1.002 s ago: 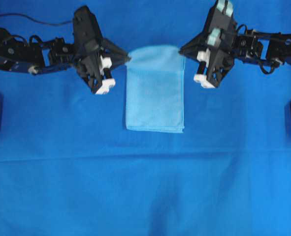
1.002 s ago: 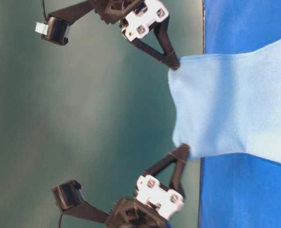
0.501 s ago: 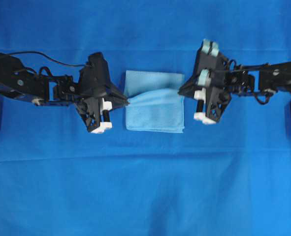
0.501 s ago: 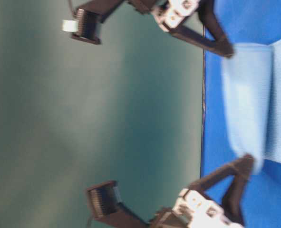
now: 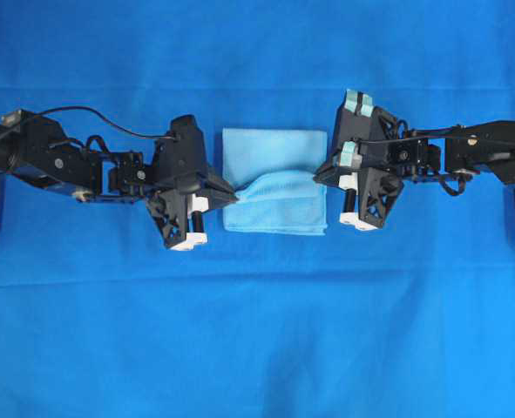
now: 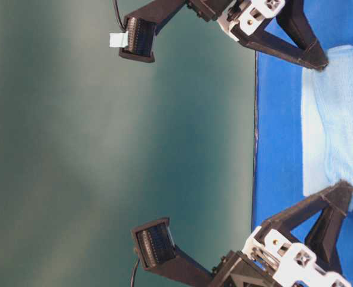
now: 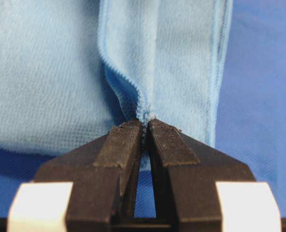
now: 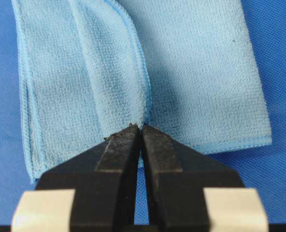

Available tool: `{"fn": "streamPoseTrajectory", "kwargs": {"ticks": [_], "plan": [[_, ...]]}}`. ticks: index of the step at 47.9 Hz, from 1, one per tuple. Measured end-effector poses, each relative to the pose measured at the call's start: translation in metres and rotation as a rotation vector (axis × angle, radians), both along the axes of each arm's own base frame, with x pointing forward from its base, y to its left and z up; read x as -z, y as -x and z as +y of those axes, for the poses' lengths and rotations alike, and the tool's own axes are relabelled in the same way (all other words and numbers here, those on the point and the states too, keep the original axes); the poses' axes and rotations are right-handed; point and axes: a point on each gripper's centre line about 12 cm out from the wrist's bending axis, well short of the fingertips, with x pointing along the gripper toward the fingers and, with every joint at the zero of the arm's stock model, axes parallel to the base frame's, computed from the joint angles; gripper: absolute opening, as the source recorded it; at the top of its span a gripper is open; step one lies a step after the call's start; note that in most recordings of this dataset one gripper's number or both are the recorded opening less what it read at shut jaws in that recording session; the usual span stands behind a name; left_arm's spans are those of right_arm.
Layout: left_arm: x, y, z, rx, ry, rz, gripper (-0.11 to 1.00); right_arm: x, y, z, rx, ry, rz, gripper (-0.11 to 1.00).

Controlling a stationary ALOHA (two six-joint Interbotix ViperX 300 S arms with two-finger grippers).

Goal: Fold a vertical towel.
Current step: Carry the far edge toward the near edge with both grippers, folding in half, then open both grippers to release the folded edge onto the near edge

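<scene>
Surface: deep-blue sheet (image 5: pixel 257 331) covers the whole counter; a dull green backdrop (image 6: pixel 104 149) fills the rest of the table-level view.
Towel: small, pale sky-blue microfibre cloth with stitched edges (image 5: pixel 274 187), lying at the middle of the counter between the two arms, one layer drawn over another.
Fold: the upper layer's free edge hangs partway across the lower layer, sagging in a curve between the two held corners.
Left claw: black two-fingered claw (image 7: pixel 145 126) pinched tight on the towel's stitched corner, no gap visible between its pads.
Right claw: its twin (image 8: pixel 140 131) likewise clamped on the opposite corner of the same layer, just above the lower layer.
Step in hand: by my reading, the halving fold, with both corners being carried toward the near edge.
Progress: the top layer does not yet reach the near hem, so the fold looks unfinished.
Next move: it calls for bringing both corners on evenly until the edges line up, lowering them onto the cloth, then parting both claws together so neither side drags.
Risk: uneven travel would skew the edges.
Hidden: how many layers each claw holds cannot be told from the wrist views.
Cut off: the table-level view crops the towel at its right border.
Unclear: whether the held edge touches the lower layer is hard to judge.
</scene>
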Motion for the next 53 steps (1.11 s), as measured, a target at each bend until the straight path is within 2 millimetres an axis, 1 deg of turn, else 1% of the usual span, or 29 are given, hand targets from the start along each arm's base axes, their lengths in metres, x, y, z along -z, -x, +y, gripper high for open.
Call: {"fn": "streamPoseTrajectory", "kwargs": {"ticks": [14, 15, 17, 19, 22, 24, 25, 27, 29, 34, 40, 43, 47, 53], "plan": [[0.0, -0.001, -0.001, 0.001, 0.002, -0.002, 0.04, 0.0, -0.001, 0.004, -0.008, -0.003, -0.005, 0.04], [0.0, -0.001, -0.002, 0.003, 0.001, 0.0, 0.04, 0.0, -0.001, 0.005, -0.013, -0.002, -0.003, 0.06], [0.0, -0.001, -0.002, 0.005, 0.001, 0.0, 0.1, 0.0, -0.001, 0.007, -0.016, -0.004, -0.004, 0.17], [0.0, -0.001, -0.004, 0.01, 0.001, 0.0, 0.21, -0.001, -0.002, 0.01, -0.024, -0.005, -0.007, 0.31], [0.0, -0.001, -0.006, 0.016, 0.001, -0.002, 0.39, 0.0, -0.002, 0.015, -0.039, -0.005, -0.004, 0.49], [0.0, -0.001, -0.009, 0.021, 0.002, 0.001, 0.51, 0.0, -0.002, 0.019, -0.053, -0.005, -0.001, 0.6], [0.0, -0.001, -0.01, 0.026, 0.002, 0.001, 0.56, 0.0, -0.002, 0.021, -0.059, -0.005, -0.001, 0.62], [0.0, -0.001, -0.015, 0.04, 0.0, 0.003, 0.66, 0.0, -0.002, 0.027, -0.077, -0.006, 0.004, 0.61], [0.0, -0.001, -0.02, 0.053, 0.001, 0.006, 0.69, 0.001, -0.002, 0.033, -0.092, -0.008, 0.012, 0.58], [-0.002, 0.002, -0.038, 0.101, 0.002, 0.011, 0.67, 0.003, 0.0, 0.049, -0.132, -0.014, 0.031, 0.54], [-0.005, 0.007, -0.055, 0.149, 0.0, 0.011, 0.66, 0.0, 0.002, 0.062, -0.153, -0.03, 0.04, 0.54], [-0.008, 0.009, -0.06, 0.163, 0.001, 0.008, 0.66, -0.003, 0.004, 0.065, -0.158, -0.036, 0.039, 0.54], [-0.017, 0.012, -0.066, 0.183, 0.0, -0.005, 0.66, -0.01, 0.007, 0.07, -0.169, -0.039, 0.019, 0.54], [-0.041, 0.017, -0.068, 0.195, -0.005, -0.026, 0.66, -0.031, 0.01, 0.07, -0.173, -0.037, -0.042, 0.54]]}}
